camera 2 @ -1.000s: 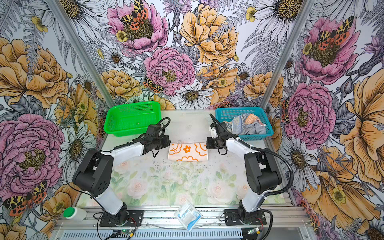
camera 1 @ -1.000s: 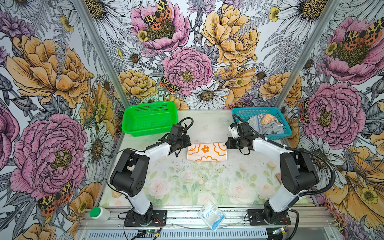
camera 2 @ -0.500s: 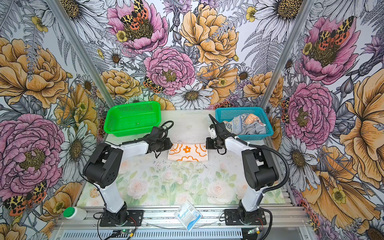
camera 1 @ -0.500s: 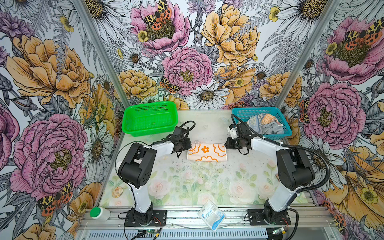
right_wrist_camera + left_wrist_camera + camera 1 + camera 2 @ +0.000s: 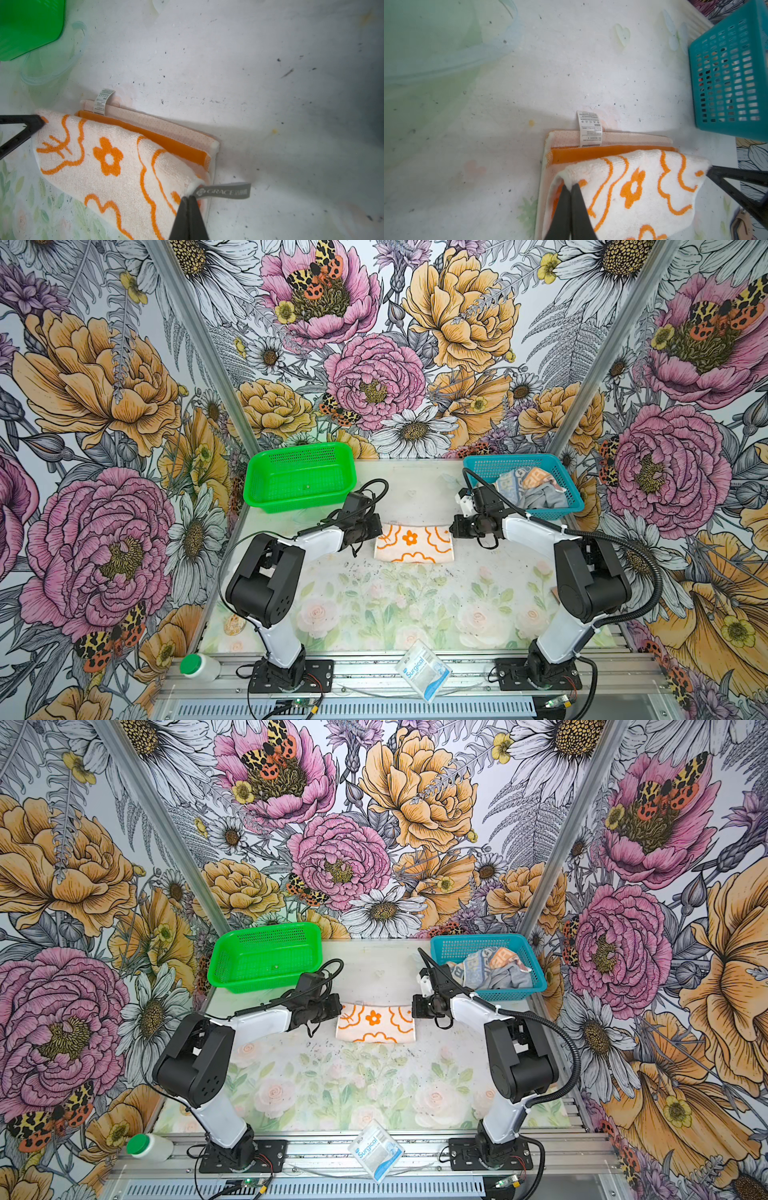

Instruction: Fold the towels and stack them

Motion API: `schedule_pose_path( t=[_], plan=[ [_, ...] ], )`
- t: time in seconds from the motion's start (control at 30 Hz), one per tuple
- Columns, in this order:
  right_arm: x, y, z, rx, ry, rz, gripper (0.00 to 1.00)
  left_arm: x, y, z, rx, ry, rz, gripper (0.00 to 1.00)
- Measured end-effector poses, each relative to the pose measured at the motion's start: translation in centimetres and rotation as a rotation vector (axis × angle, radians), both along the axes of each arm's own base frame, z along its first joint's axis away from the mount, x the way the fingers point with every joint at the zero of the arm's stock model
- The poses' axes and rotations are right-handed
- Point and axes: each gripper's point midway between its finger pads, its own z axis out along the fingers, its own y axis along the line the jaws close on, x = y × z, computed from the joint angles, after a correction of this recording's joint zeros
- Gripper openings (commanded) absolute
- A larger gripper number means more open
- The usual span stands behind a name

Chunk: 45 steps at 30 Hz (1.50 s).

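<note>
Flower towel point(image 5: 411, 543): centre of both top views, on the table point(image 5: 415, 489), between the two arms. It lies in two layers. The lower one is flat, with an orange band and a care label point(image 5: 588, 128) showing past the upper edge.

Left tool point(image 5: 570, 185): clenched on one corner of the upper layer, cloth pinched between the tips. Right tool point(image 5: 189, 197): clenched on the opposite corner, just beside the grey GRACE loop point(image 5: 226, 191).

Judgement: first fold is under way. One corner per tool keeps the leading edge taut and straight, so it can land parallel to the lower hem. It sits short of that hem now.

RABBIT towel point(image 5: 525, 481) and grey towel point(image 5: 544, 497): crumpled in the blue basket point(image 5: 519, 458), upper right of the table, not yet folded. Green basket point(image 5: 299, 448): upper left, probably the stacking place.
</note>
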Motion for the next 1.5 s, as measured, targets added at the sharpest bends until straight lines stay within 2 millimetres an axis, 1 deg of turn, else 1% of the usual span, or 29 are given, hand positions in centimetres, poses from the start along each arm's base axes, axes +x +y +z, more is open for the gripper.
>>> schedule_pose_path(
  t=[0.1, 0.27, 0.47, 0.67, 0.9, 1.23, 1.27, 1.3, 1.33, 1.4, 1.43, 1.5],
  plan=[
    [0.0, 0.0, 0.5, 0.003, -0.013, 0.000, 0.00, 0.0, -0.1, 0.6, -0.009, -0.019, -0.003, 0.00],
    [0.1, 0.0, 0.5, 0.002, -0.014, -0.001, 0.00, 0.1, -0.2, 0.6, -0.010, -0.021, -0.004, 0.00],
    [0.8, -0.1, -0.3, -0.018, -0.004, -0.007, 0.00, 0.8, -0.5, -0.1, -0.001, -0.011, -0.005, 0.00],
    [1.5, -0.3, -1.9, -0.051, 0.011, -0.007, 0.00, 1.6, -0.6, -0.8, 0.012, -0.014, -0.009, 0.00],
    [2.3, -0.4, -3.5, -0.078, 0.011, 0.003, 0.00, 1.9, -0.2, -3.5, 0.043, 0.025, 0.006, 0.00],
    [2.8, -0.8, -3.5, -0.111, -0.021, 0.006, 0.00, 2.3, 0.3, -3.5, 0.052, 0.015, 0.023, 0.00],
    [2.9, -0.9, -3.5, -0.116, -0.025, 0.005, 0.00, 2.3, 0.3, -3.5, 0.054, 0.014, 0.024, 0.03],
    [2.9, -1.0, -3.4, -0.124, -0.030, 0.006, 0.11, 2.3, 0.3, -3.5, 0.055, 0.013, 0.026, 0.07],
    [2.9, -1.1, -3.3, -0.129, -0.034, 0.005, 0.26, 2.3, 0.4, -3.5, 0.057, 0.013, 0.026, 0.13],
    [3.0, -1.3, -3.0, -0.137, -0.045, 0.004, 0.44, 2.3, 0.4, -3.5, 0.061, 0.011, 0.022, 0.21],
    [3.0, -1.3, -2.7, -0.142, -0.055, 0.006, 0.49, 2.3, 0.4, -3.5, 0.065, 0.010, 0.022, 0.23],
    [2.9, -1.5, -2.0, -0.145, -0.074, 0.005, 0.51, 2.1, 0.6, -3.3, 0.072, 0.004, 0.021, 0.26]
  ],
)
